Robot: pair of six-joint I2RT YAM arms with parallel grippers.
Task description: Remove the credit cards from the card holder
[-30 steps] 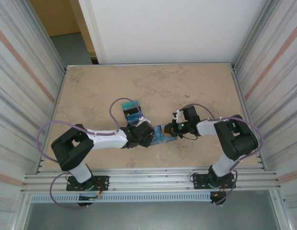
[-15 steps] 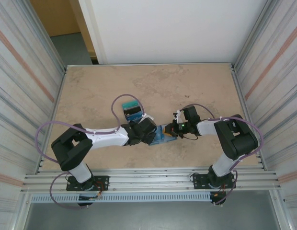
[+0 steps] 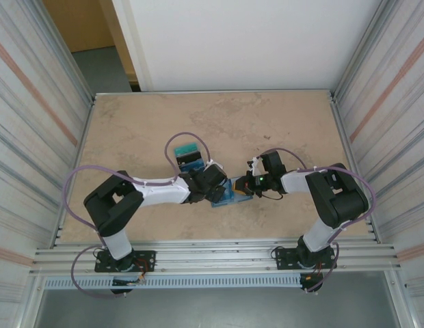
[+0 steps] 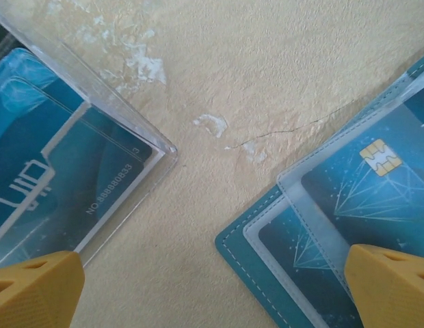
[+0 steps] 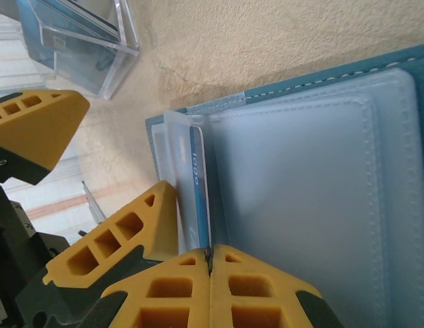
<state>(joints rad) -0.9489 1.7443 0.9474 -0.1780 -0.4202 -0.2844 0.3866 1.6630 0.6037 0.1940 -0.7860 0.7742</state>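
Reading the left wrist view: left gripper (image 4: 212,277) jaws are spread wide, nothing held. The card holder (image 4: 247,247) is seen lower right, credit cards (image 4: 376,188) sleeved inside, long axis diagonal toward upper right. One leaf is pinched by the closed right gripper (image 5: 210,256).

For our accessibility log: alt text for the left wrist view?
The left gripper hangs open over the table, a yellow fingertip in each lower corner. At right, the card holder with a blue chip card in a clear sleeve; at left, a clear case of teal cards.
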